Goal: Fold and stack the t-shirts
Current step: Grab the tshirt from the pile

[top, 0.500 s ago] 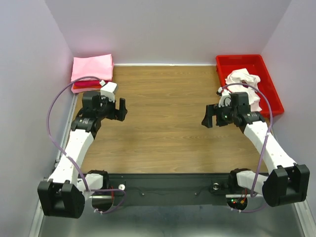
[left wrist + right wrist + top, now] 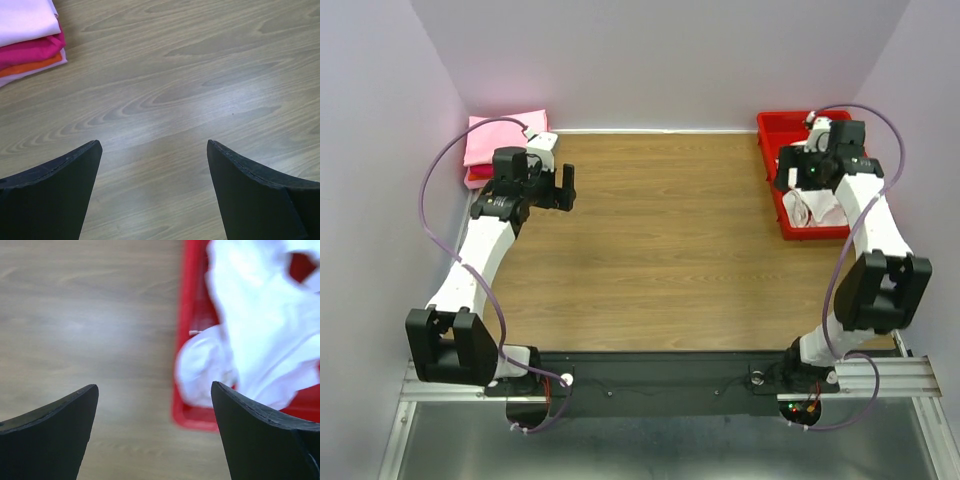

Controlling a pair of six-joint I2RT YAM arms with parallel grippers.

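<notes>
Right end effector (image 2: pixel 154 386), spread and empty, hovers over the left rim of the red tray (image 2: pixel 192 415) at the far-right corner of the surface (image 2: pixel 660 250), the white t-shirt (image 2: pixel 260 340) heaped inside toward its left side, well apart from the spread left end effector (image 2: pixel 152 145)

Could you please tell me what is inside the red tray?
A crumpled white t-shirt lies inside the red tray, covering much of its floor. Anything beneath the cloth is hidden.
</notes>
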